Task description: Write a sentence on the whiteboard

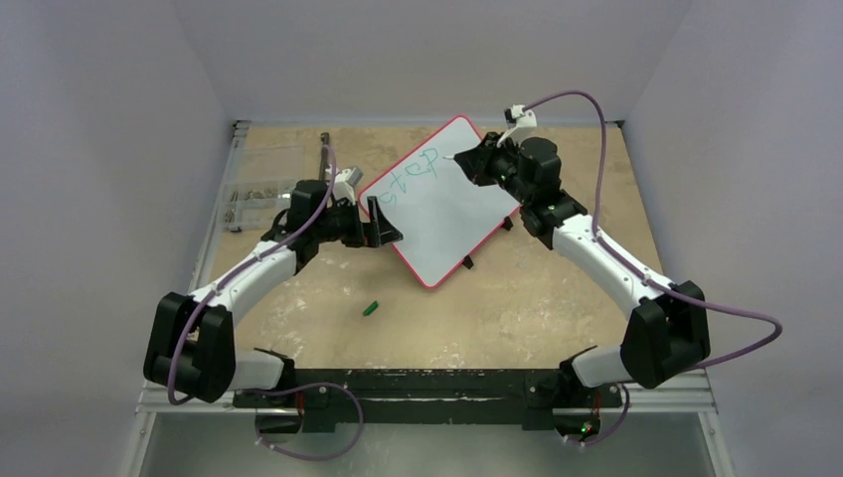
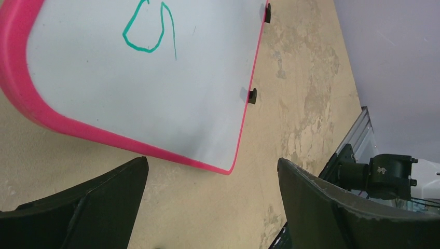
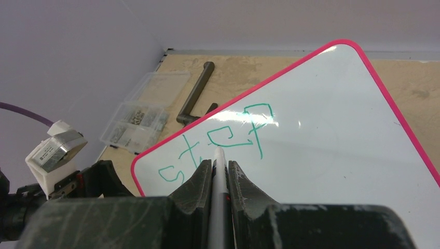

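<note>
The whiteboard [image 1: 447, 214] lies tilted on the table, with a red rim and black feet. The sentence [image 1: 413, 171] reads only "step" in green. My right gripper [image 1: 469, 161] is shut on a grey marker [image 3: 219, 176] over the board's far end. The marker's tip [image 3: 218, 151] points at the word [image 3: 218, 140] on the whiteboard [image 3: 332, 135]. I cannot tell whether it touches. My left gripper [image 1: 385, 229] is open at the board's left edge. In the left wrist view the gripper [image 2: 211, 162] frames a corner of the whiteboard [image 2: 155, 93] without gripping it.
A green marker cap [image 1: 371, 308] lies on the table in front of the board. A clear parts box [image 1: 253, 199] and a dark metal bar [image 1: 326, 157] sit at the far left. They also show in the right wrist view, the box [image 3: 142, 116] beside the bar [image 3: 196, 93]. Walls close three sides.
</note>
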